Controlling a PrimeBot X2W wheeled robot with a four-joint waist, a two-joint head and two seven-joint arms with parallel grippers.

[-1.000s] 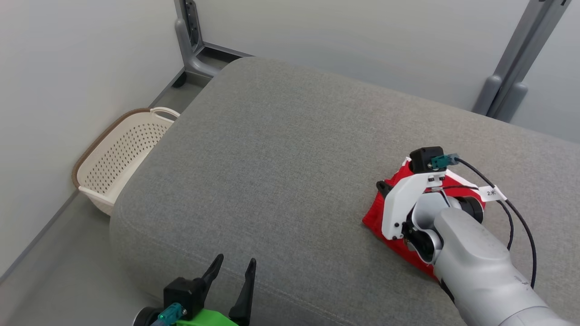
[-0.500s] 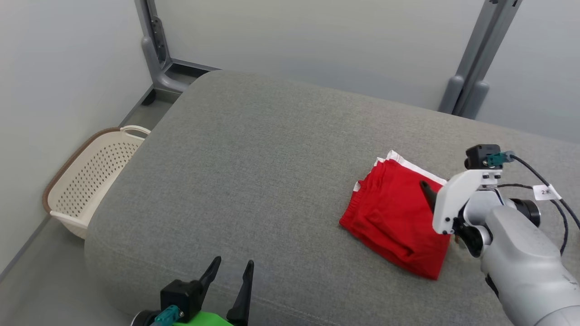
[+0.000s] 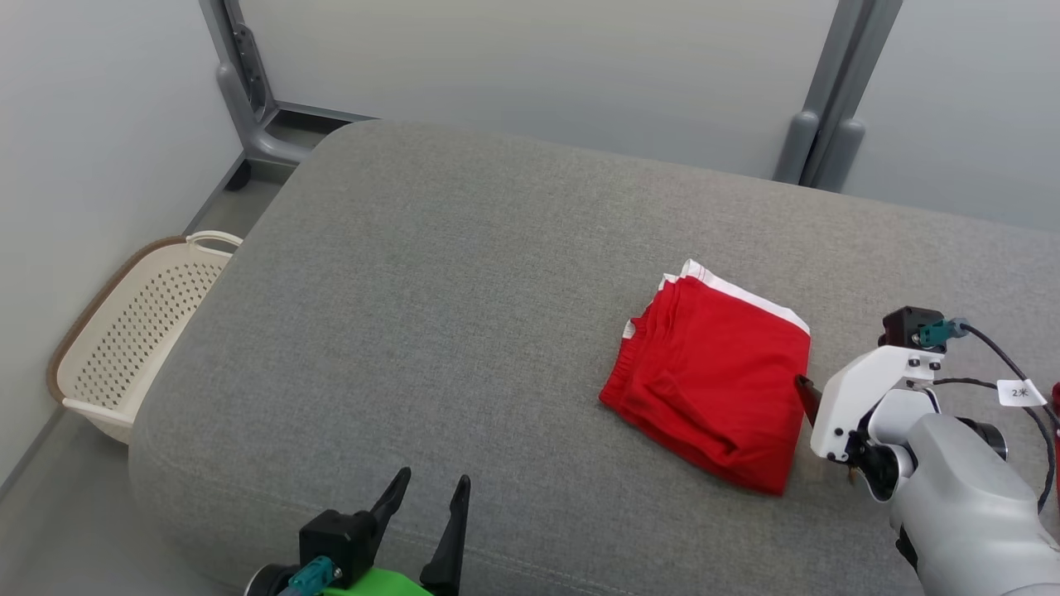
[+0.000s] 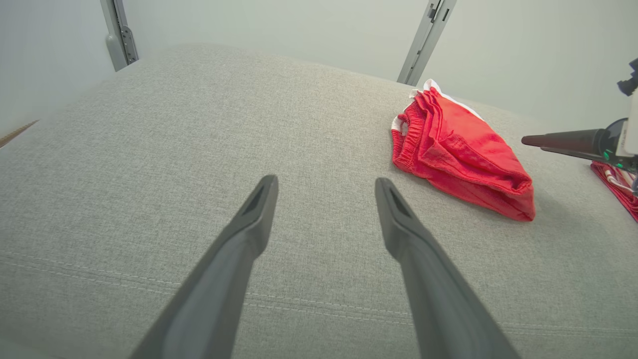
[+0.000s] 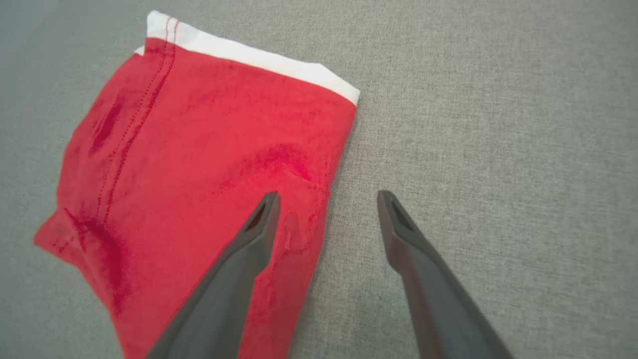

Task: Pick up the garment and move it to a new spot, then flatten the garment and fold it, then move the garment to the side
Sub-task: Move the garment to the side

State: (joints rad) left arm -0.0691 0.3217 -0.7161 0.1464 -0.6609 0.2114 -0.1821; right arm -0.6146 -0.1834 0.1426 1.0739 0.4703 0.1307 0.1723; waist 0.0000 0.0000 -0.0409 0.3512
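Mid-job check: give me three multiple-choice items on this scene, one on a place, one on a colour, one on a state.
1. The basket stands: A on the floor left of the grey cushion; B on it; C on the floor to its right.
2. The garment is mainly: A blue; B red; C green.
3. The right gripper is: A shut on the garment; B shut, empty; C open, empty.
Answers: 1 A, the head view shows it on the floor there; 2 B, the cloth is red; 3 C, its fingers stand apart, gripping nothing.
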